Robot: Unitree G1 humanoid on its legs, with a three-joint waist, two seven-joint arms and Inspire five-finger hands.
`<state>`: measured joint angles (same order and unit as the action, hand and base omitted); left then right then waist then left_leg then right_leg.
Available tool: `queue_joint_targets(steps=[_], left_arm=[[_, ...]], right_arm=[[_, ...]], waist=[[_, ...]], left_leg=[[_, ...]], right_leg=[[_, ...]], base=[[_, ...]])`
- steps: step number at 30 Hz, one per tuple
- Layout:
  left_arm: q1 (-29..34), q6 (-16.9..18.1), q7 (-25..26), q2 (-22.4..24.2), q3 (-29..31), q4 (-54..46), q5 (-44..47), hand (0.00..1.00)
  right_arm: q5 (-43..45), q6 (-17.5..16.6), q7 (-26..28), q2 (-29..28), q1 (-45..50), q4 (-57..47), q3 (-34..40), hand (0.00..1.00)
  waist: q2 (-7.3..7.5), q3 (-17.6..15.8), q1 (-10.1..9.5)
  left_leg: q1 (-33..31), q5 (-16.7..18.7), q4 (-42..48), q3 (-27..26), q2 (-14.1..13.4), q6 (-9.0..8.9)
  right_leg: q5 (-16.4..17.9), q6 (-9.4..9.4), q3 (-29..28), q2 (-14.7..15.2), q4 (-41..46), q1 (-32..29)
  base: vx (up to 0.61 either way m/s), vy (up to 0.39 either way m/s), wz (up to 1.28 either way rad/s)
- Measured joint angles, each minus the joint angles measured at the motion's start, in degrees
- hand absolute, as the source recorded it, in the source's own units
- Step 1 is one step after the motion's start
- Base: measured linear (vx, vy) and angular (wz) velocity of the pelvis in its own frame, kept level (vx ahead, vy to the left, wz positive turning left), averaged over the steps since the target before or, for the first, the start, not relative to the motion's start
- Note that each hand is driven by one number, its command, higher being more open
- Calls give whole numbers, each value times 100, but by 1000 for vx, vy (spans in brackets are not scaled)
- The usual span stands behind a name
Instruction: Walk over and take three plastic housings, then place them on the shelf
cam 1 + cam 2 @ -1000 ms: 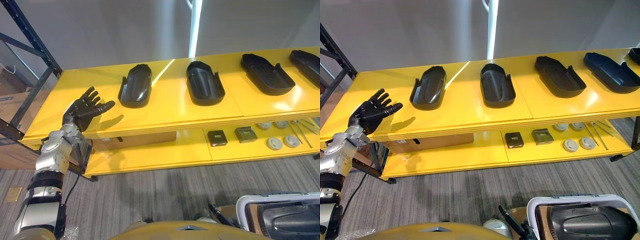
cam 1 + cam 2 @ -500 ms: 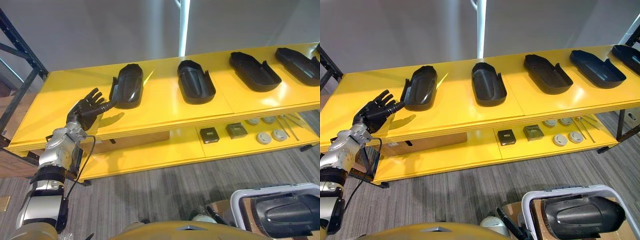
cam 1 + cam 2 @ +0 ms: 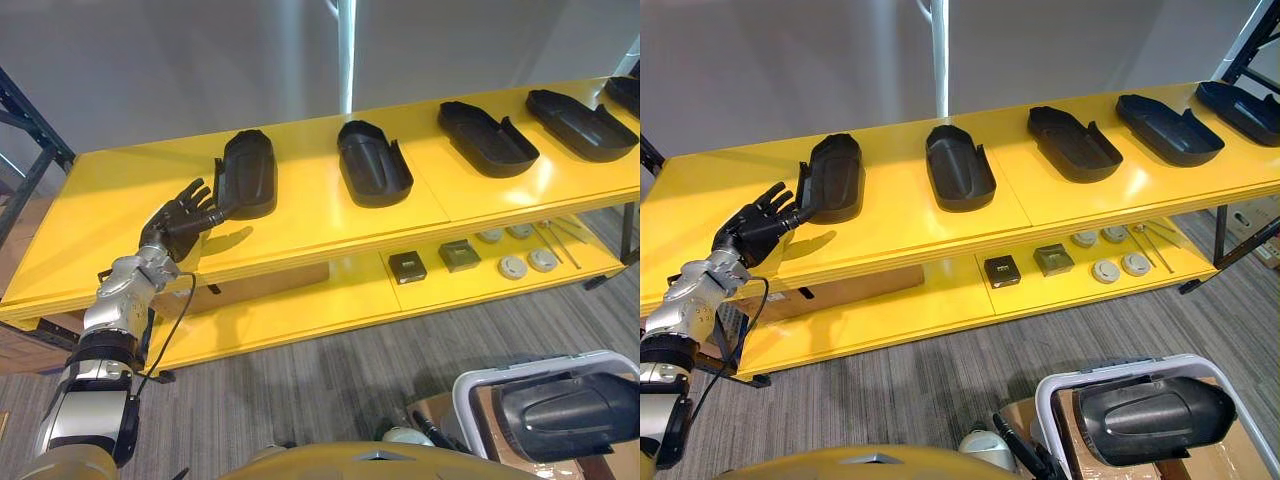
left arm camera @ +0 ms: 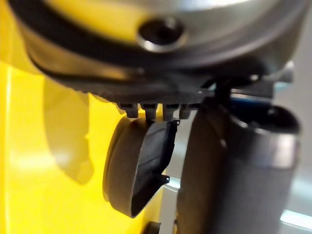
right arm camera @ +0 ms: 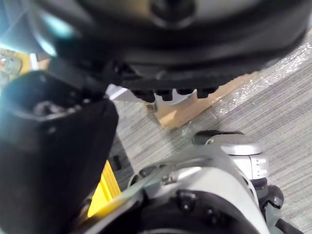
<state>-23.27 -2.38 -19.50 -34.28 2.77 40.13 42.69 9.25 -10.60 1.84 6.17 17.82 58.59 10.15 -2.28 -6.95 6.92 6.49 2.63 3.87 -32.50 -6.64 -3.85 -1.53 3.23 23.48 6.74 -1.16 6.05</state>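
Several black plastic housings lie in a row on the yellow shelf's top board point(image 3: 330, 225). The leftmost housing point(image 3: 245, 172) lies flat, and its hollow side shows in the left wrist view point(image 4: 139, 168). My left hand point(image 3: 178, 220) is open with its fingers spread, and the fingertips touch that housing's lower left edge. Further along to the right lie a second housing point(image 3: 373, 163) and a third point(image 3: 487, 138). My right hand point(image 5: 161, 44) shows as dark bulk in its own wrist view, with its fingertips showing.
A white-rimmed bin point(image 3: 470, 385) at the lower right holds another black housing point(image 3: 565, 410). The lower shelf board carries small black boxes point(image 3: 407, 267), grey discs point(image 3: 513, 267) and thin rods. A cardboard box point(image 3: 260, 287) sits under the shelf's left half. A dark rack post point(image 3: 30, 125) stands at far left.
The camera has shifted rightward along the shelf. My left hand has reached up to the leftmost housing and now touches it, and that housing has turned a little, still lying flat.
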Motion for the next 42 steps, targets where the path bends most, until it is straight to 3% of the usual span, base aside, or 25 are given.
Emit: queue_joint_targets(steps=[12,18,22,25,28,31,34,37,42], left_arm=[[-176,-15,117,20,-18,136,-18,100],[-167,123,739,20,13,141,-344,100],[-18,453,1354,85,251,-72,-1231,100],[609,716,2067,355,632,-1082,-1948,100],[1082,751,2575,516,675,-1781,-2537,100],[1906,852,3120,1137,790,-3039,-2543,100],[2796,1219,3174,1603,846,-4171,-2537,100],[3371,1667,3066,1953,945,-4889,-2535,100],[3696,2256,2911,2222,950,-5336,-2530,100]], right_arm=[[-108,-5,44,26,4,-106,13,100],[-211,-22,54,39,21,-108,34,100],[-204,-79,58,54,39,-123,32,100],[-135,-161,55,80,74,-149,-19,100],[-74,-264,-1,112,173,-329,-169,100],[147,-286,-314,258,213,-883,-544,100],[429,-635,-697,33,188,-2085,-631,100],[538,-963,-726,-44,19,-3207,-621,100],[564,-1181,-724,-15,-362,-4296,-439,100]], waist=[[-61,-3,129],[-94,-16,104],[-133,-32,92],[-181,-21,28],[-250,-18,-93],[-310,-1,-269],[-270,16,-375],[-208,72,-504],[-102,116,-600]], left_leg=[[-6,51,106,-50,-55,-13],[-15,64,148,-56,-104,-33],[-18,64,156,-27,-104,-33],[-54,62,150,59,-96,-31],[-115,31,126,179,-69,-9],[-131,-27,-20,308,32,26],[-163,-31,-12,380,44,39],[-185,-37,-10,423,44,49],[-184,-39,-17,490,57,55]], right_leg=[[0,1,-25,-16,-1,12],[0,0,-21,-57,-21,27],[0,0,12,-61,-49,94],[0,1,109,-58,-65,113],[1,1,245,-44,-82,125],[17,-18,382,16,-78,134],[8,-11,448,23,-82,150],[6,-12,476,19,-91,167],[-4,-1,544,22,-103,238]], base=[[-6,9,-2],[0,0,0],[10,13,2],[21,31,14],[7,33,21],[-7,55,23],[0,41,13],[-5,13,10],[-1,18,9]])
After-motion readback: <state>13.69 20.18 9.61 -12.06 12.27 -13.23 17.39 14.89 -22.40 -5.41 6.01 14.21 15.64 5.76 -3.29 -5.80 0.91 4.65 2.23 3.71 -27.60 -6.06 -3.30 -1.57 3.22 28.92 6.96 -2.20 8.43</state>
